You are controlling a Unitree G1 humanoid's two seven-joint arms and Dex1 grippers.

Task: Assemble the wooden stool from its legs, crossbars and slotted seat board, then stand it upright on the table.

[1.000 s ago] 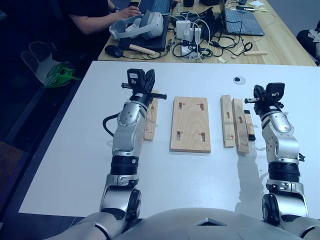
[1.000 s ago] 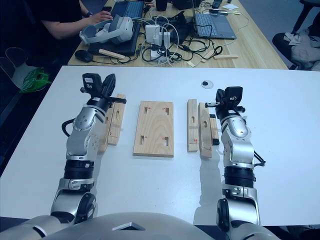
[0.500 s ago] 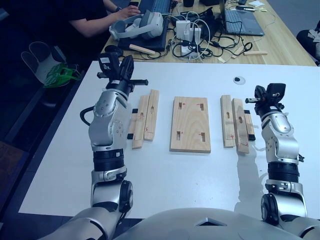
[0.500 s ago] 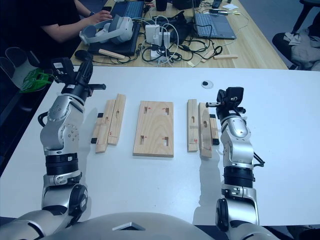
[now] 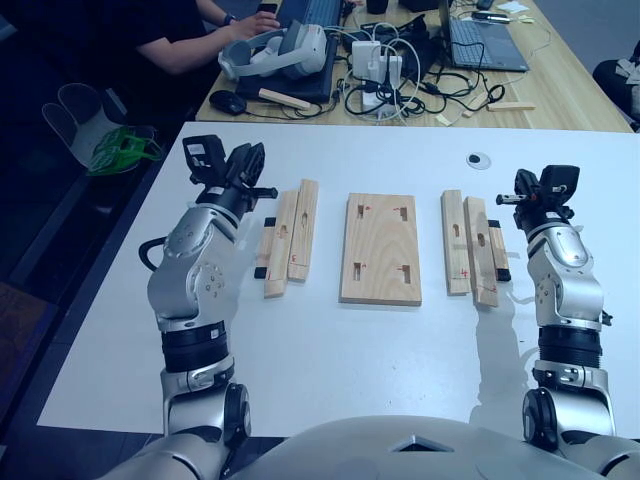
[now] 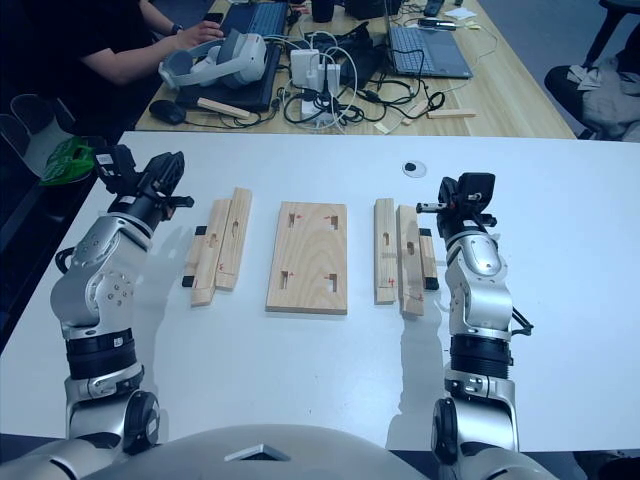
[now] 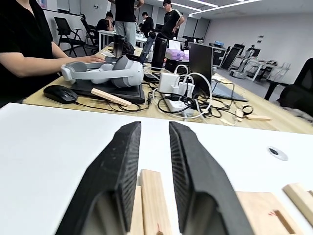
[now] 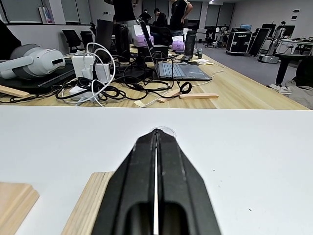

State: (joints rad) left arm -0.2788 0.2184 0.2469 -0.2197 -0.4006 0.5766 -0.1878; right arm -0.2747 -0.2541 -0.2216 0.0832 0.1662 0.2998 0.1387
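Slotted seat board (image 5: pixel 380 249) flat at the middle of the white surface (image 5: pixel 330 340), four slots facing up, not yet joined to anything. At 9 o'clock from it, near but apart, left set of wooden bars (image 5: pixel 290 238) lying side by side lengthwise, with a short black-ended wooden bar against the outer edge. At 3 o'clock, right set of wooden bars (image 5: pixel 470 245), laid the same way, again with a short black-ended wooden bar on the outer side. Left pincer (image 5: pixel 240 165) raised at 10 o'clock from the left set, fingers (image 7: pixel 122 161) apart with a clear gap, gripping nothing. Right pincer (image 8: pixel 155 133) at 2 o'clock from the right set, close to its far end, fingers pressed together and empty. Small round grommet (image 5: pixel 479 158) set in the surface at 1 o'clock from the board. Beyond the far edge, at 12 o'clock, a wooden desk (image 5: pixel 570 100) crowded with a white headset (image 5: pixel 275 50), a laptop (image 5: pixel 485 45), a tangle of chargers and cables (image 5: pixel 375 70), a mouse (image 5: pixel 228 101) and loose wooden strips (image 5: pixel 284 98). Green bag (image 5: pixel 120 150) off the corner at 10 o'clock. Farther back, an open office with chairs (image 7: pixel 73 32) and more desks.
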